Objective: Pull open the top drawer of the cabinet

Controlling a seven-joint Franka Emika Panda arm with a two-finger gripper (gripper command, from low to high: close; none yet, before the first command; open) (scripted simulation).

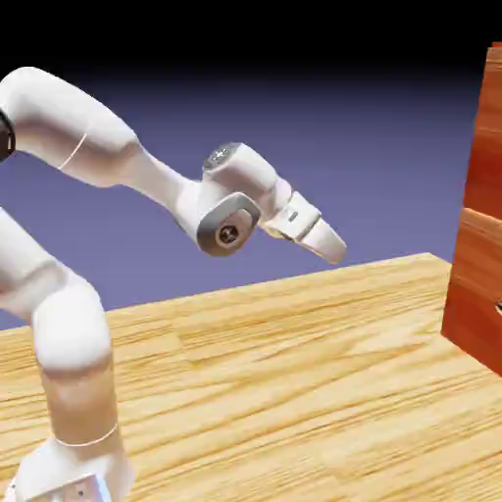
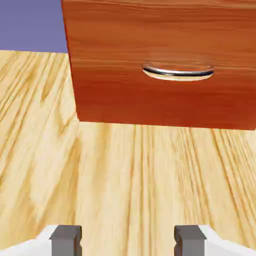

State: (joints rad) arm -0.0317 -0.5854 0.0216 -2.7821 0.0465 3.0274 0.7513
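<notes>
At the exterior view's left, the white robot arm (image 1: 74, 328) is seen rising from the bottom edge; part of its bend is cut off by the picture's left edge. Farther right, the upper stretch is carried back into sight, sloping down through a grey-capped wrist joint (image 1: 228, 227). Below, the pale wooden tabletop (image 1: 265, 392) is spread, its grain clearly marked. Near the middle, the gripper (image 1: 333, 251) is held above the tabletop, tilted down and pointed to the right, well apart from the cabinet (image 1: 461, 314).

By the right edge, only a strip of the reddish-brown cabinet is shown. The top drawer (image 1: 486, 147) is placed in its upper part, above a pale seam and higher than the gripper; the rest of its front is cut off. A bit of metal is barely caught at the edge, lower down.

In the hand view, a patch of blue-violet backdrop (image 2: 30, 25) is seen at upper left, with tabletop below. One grey fingertip is shown at bottom left, the other at bottom right; they are set wide apart, with only tabletop seen between them. Across the top, from left of the middle to the right edge, a lower drawer front (image 2: 110, 95) is seen. Right of the middle, a curved, shiny handle (image 2: 177, 75) is fixed on it.
</notes>
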